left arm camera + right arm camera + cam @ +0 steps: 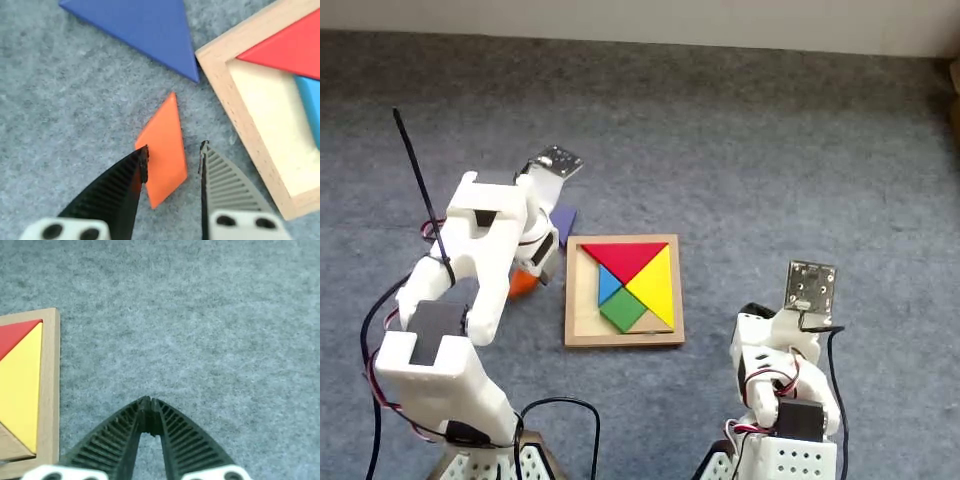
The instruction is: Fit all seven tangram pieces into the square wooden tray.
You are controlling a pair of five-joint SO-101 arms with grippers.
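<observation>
Left wrist view first: the left pincer [172,152] hung low over the orange parallelogram [162,150], its jaws parted just wider than the piece, with nothing gripped. The black finger [132,172] overhung one long edge with its tip, and the grey finger [222,182] stood a sliver clear of the other.

In the high view, that orange piece lay flat on the grey desk [770,150] at nine o'clock of the square wooden tray [624,341], just beside its rim. The dark blue triangle [563,222] sat at ten o'clock of the tray, near the corner and partly under the arm. Inside the tray were the red triangle [625,258], the yellow triangle [655,290], a light blue piece [609,285], a green piece [622,312] and what looked like a tan triangle [648,322]. A bare strip ran along the nine o'clock side.

The right pincer [150,415] was clamped fully together on nothing, parked over the bare desk at four o'clock of the tray.

By my count, five pieces were home and two were out, and the step in hand was the pickup of the orange one. The next move called for a square close across its narrow width, a lift clear of the rim, then a turn to match the gap's slant. The piece is thin and flat, so the fingers could ride over it rather than bite.
</observation>
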